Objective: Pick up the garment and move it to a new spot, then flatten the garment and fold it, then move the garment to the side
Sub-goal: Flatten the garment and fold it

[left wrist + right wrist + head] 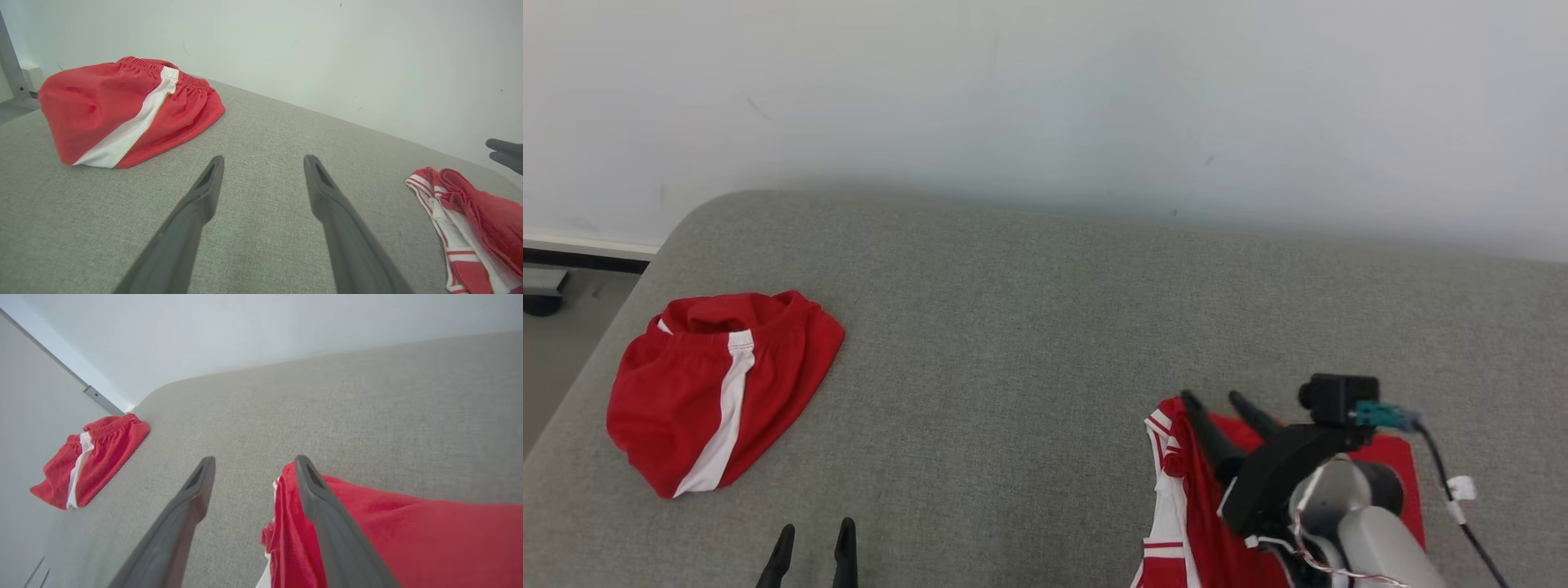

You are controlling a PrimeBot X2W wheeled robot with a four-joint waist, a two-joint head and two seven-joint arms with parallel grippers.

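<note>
A red garment [1176,490] with white striped trim lies folded at the lower right of the grey padded table [1013,327]. My right gripper [1213,400] hovers over the garment's far left edge, open and holding nothing. In the right wrist view the garment [408,531] lies under and beside the right finger, and the right gripper [254,459] has bare table between its tips. My left gripper [817,529] is open near the table's front edge. The left gripper [263,159] is over bare cloth, with the garment [470,212] far to its right.
Red shorts [719,384] with a white side stripe lie bunched at the table's left end, close to the rounded corner. They also show as shorts [122,106] and shorts [94,457]. A white wall runs behind the table. Floor [564,327] lies beyond the left edge.
</note>
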